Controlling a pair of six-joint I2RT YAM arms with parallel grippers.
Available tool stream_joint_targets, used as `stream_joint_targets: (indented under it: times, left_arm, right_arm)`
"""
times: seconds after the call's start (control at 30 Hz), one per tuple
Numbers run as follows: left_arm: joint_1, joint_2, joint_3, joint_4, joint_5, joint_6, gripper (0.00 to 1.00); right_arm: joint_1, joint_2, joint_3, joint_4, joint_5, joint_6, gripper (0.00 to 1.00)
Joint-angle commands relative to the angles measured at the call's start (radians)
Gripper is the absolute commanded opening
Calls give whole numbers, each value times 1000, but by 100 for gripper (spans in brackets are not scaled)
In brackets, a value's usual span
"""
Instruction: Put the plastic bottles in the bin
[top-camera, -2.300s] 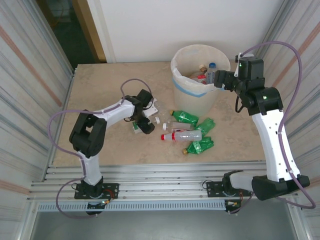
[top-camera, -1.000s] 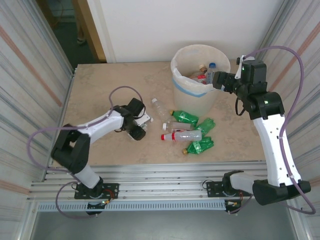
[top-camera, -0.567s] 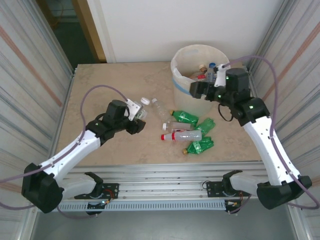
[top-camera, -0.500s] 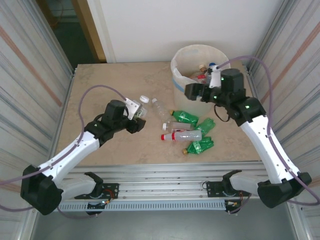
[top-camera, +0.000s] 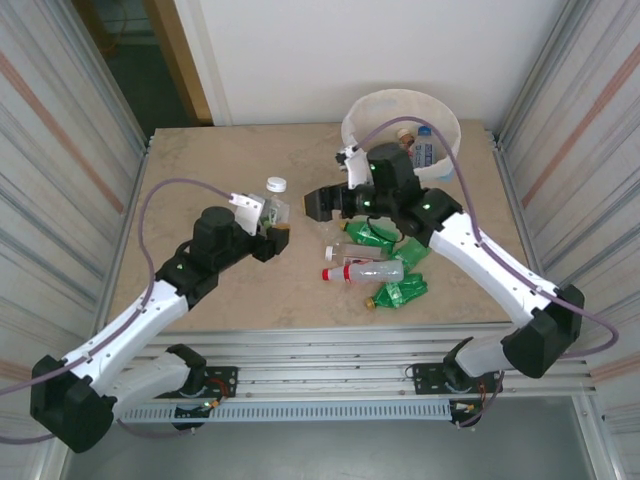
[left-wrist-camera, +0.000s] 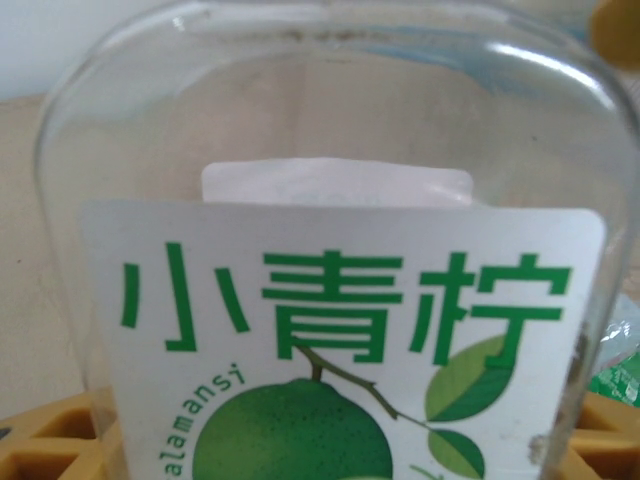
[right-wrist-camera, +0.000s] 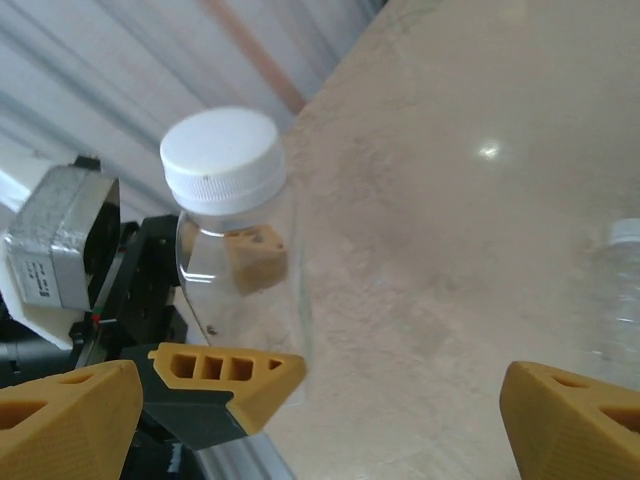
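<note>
My left gripper (top-camera: 274, 226) is shut on a clear plastic bottle (top-camera: 275, 206) with a white cap, held upright above the table's left middle. In the left wrist view its green lime label (left-wrist-camera: 330, 350) is close up between the yellow fingers (left-wrist-camera: 40, 445). My right gripper (top-camera: 314, 201) is open, just right of that bottle and pointing at it. The right wrist view has the bottle (right-wrist-camera: 240, 250) at the left, beside my open right gripper (right-wrist-camera: 320, 430). The bin (top-camera: 352, 125) stands at the back right, partly hidden by the right arm, with bottles inside (top-camera: 423, 152).
Green crushed bottles (top-camera: 372, 234) (top-camera: 410, 252) (top-camera: 397, 292) and a clear red-capped bottle (top-camera: 364, 271) lie on the table right of centre. Another clear bottle (right-wrist-camera: 615, 290) lies under the right gripper. Corrugated walls (top-camera: 70, 150) stand close on both sides.
The right arm swung from over the bin leftward and down toward the left gripper. The left arm lifted its bottle up. The right jaws narrowed slightly.
</note>
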Motion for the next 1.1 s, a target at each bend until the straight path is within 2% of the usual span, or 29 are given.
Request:
stream_joint_targets:
  times: [0.0,0.33,0.6,0.67,0.83,0.93,1.07]
  left_arm:
    - [5,-39,-14,84,31,-34,44]
    - [5,-69,-21,113,51,-56,44]
    - [4,-69,-24,129,119,-42,44]
    - [5,-71,-26,130,128,-42,44]
    - [4,-86,-36,137,128,-43,48]
    - [4,-99,-38,135,120,-45,60]
    - [4,-129,-47,141,107,-61,89]
  right_arm:
    - [36,50,44,59,-75,21,90]
    - [104,160,116,88,-133,18,81]
    - [108,213,167,80,-105,11,70]
    - [108,221,177,81,-96,11,65]
    - [105,232,180,81,-70,12,39]
    - [100,227,176,81,-61,16,31]
    - [81,214,179,69,-46,17,27]
